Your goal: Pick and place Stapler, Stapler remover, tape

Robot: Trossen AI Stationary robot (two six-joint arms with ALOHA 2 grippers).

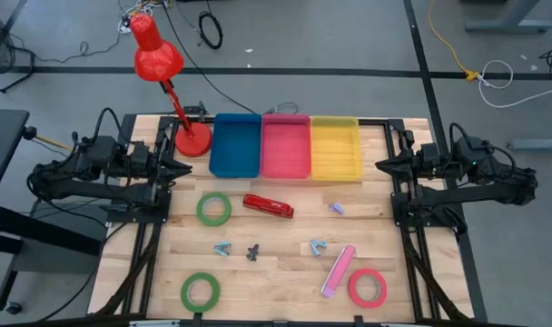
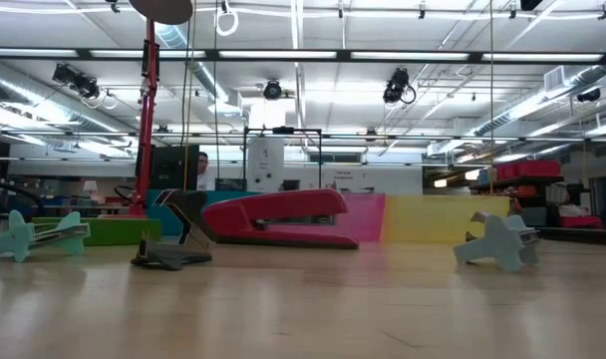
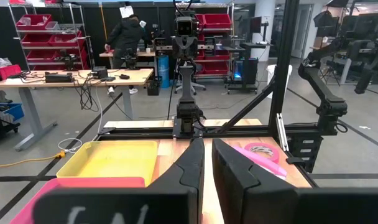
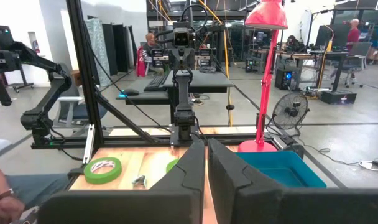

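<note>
A red stapler (image 1: 268, 206) lies mid-table on its base, and a pink stapler (image 1: 338, 271) lies nearer the front. Two green tape rolls (image 1: 213, 209) (image 1: 201, 291) and a red tape roll (image 1: 368, 288) lie flat. Small staple removers lie between them: two teal (image 1: 221, 249) (image 1: 317, 246), one dark (image 1: 252, 252), one purple (image 1: 336, 208). My left gripper (image 1: 183, 168) is shut, held level above the table's left edge. My right gripper (image 1: 382, 164) is shut, held level above the right edge. Both are clear of everything.
Blue (image 1: 235, 145), pink (image 1: 286, 145) and yellow (image 1: 335, 147) bins stand side by side at the far edge. A red desk lamp stands with its base (image 1: 192, 140) left of the blue bin. A person's hand (image 4: 2, 202) shows beside the table in the right wrist view.
</note>
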